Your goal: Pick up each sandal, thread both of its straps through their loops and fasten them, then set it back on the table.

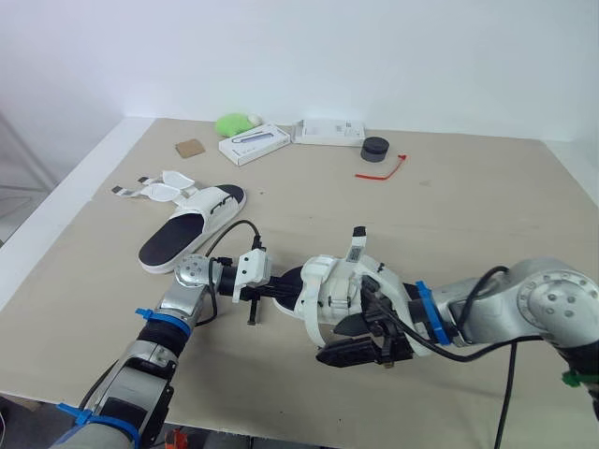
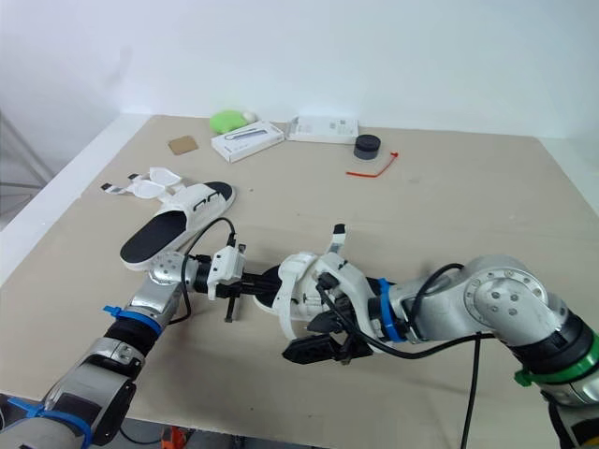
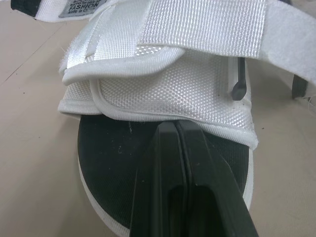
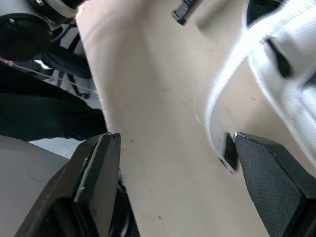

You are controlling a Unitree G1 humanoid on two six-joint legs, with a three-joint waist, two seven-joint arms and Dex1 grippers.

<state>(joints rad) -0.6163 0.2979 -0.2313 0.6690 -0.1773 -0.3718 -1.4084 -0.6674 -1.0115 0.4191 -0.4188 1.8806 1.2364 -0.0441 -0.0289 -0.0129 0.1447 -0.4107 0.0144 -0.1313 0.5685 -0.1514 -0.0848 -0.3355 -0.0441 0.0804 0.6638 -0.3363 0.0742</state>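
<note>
Right gripper (image 4: 173, 143): the fingers are being held wide apart and nothing is being gripped. What appears to be a free strap (image 4: 216, 106) is hanging in the gap, nearer one finger, and the strap's black end tab is sitting just beside that finger's pad.

Left gripper (image 3: 176, 126): the fingers are being pressed together, with the tips lying over the black footbed of the near sandal (image 1: 328, 285). Whether any material is being pinched cannot be told.

The near sandal is being kept between the two grippers, low over the front centre of the table (image 1: 487, 215). Contact with the tabletop cannot be judged. In the left wrist view a broad strap (image 3: 202, 22) is lying flat across the white upper.

The second sandal (image 1: 192, 223) is lying on the table at ten o'clock from the first, well apart, with its open straps (image 1: 161, 187) splayed at the far end. At twelve o'clock, along the far edge, a white box (image 1: 253, 143), a black round cap (image 1: 375, 149) and a red cable tie (image 1: 382, 170) are being left alone.

Step judged: strap work on the first sandal is being carried out, with at least one strap apparently not yet fastened. The second sandal is not yet started.

Next move, as judged: the right fingers are to be closed on the free strap's end and the end fed through its loop, while the sole is being steadied by the left gripper.
</note>
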